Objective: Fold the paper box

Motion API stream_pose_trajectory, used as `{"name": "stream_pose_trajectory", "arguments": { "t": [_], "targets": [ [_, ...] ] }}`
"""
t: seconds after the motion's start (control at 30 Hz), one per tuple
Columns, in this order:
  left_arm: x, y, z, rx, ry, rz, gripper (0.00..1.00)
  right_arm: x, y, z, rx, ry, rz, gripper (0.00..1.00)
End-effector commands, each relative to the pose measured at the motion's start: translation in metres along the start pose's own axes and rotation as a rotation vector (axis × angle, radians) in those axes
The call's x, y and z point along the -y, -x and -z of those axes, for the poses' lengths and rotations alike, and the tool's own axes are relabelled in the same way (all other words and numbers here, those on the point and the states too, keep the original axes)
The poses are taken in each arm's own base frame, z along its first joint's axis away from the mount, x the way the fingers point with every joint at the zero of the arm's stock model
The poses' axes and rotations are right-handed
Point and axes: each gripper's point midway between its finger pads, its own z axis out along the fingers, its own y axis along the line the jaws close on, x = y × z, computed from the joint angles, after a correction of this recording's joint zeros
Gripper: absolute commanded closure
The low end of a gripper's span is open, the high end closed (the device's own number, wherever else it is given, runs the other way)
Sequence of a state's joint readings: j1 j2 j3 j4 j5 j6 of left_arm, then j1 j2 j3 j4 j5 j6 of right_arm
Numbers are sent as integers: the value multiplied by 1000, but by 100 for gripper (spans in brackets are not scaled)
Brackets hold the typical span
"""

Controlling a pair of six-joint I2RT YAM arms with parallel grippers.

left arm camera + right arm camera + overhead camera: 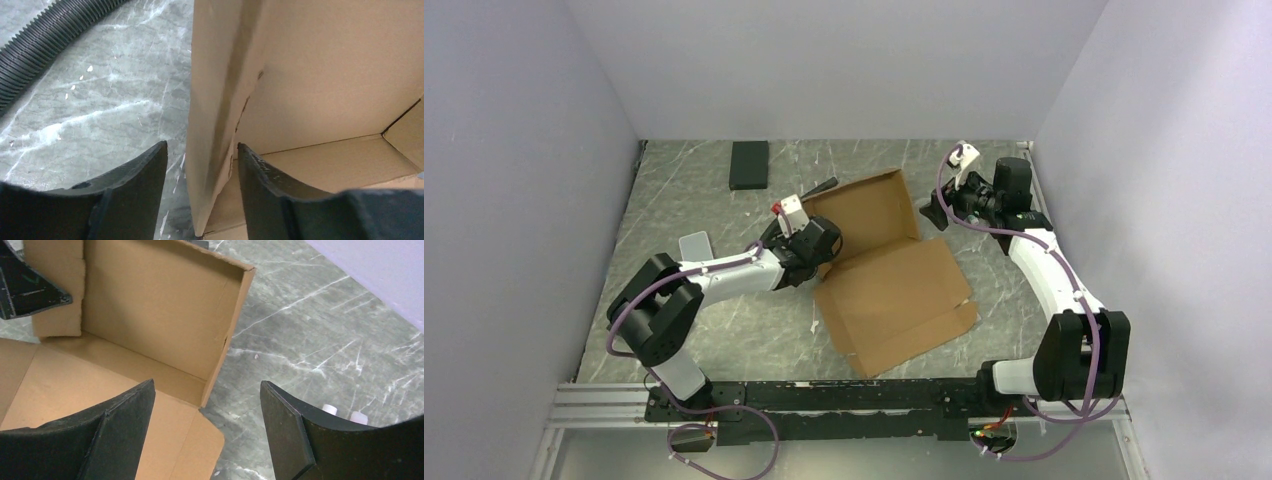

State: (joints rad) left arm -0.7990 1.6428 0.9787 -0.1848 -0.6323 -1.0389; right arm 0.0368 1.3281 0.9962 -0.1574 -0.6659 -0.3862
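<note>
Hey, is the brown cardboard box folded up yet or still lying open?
Partly folded. The plain brown cardboard mailer box has side walls standing on its far half, but the near panel lies flat on the table.

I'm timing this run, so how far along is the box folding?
Partly done: the far half of the box has its right wall raised. In hand: the left arm, jaws apart, straddles the left wall; the right arm hovers nearby with open jaws, holding nothing. Left: the near panel lies flat, so the box isn't closed.
</note>
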Motion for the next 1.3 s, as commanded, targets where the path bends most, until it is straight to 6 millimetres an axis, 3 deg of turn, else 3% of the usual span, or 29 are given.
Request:
{"name": "stream_pose_trajectory", "arguments": {
  "t": [0.0, 0.2, 0.3, 0.57, 0.77, 1.0, 1.27],
  "targets": [
    [6, 13, 11, 12, -24, 59, 37, -4, 19, 7, 56, 37, 32, 20],
    [0, 36, 30, 56, -49, 53, 22, -7, 21, 10, 64, 55, 23, 20],
    [-11, 50, 30, 81, -38, 35, 16, -9, 20, 10, 64, 70, 11, 20],
    [-23, 77, -5, -72, -237, -25, 6, -13, 15, 6, 56, 105, -17, 20],
    [-12, 70, -29, -162, -259, -72, 8, -14, 10, 3, 44, 121, -28, 20],
    [-2, 45, -53, -218, -233, -66, 15, -15, 8, 2, 39, 132, -30, 20],
    [-27, 23, -87, -279, -29, -100, 49, -15, 6, 1, 31, 140, -35, 21]
  ]
}}
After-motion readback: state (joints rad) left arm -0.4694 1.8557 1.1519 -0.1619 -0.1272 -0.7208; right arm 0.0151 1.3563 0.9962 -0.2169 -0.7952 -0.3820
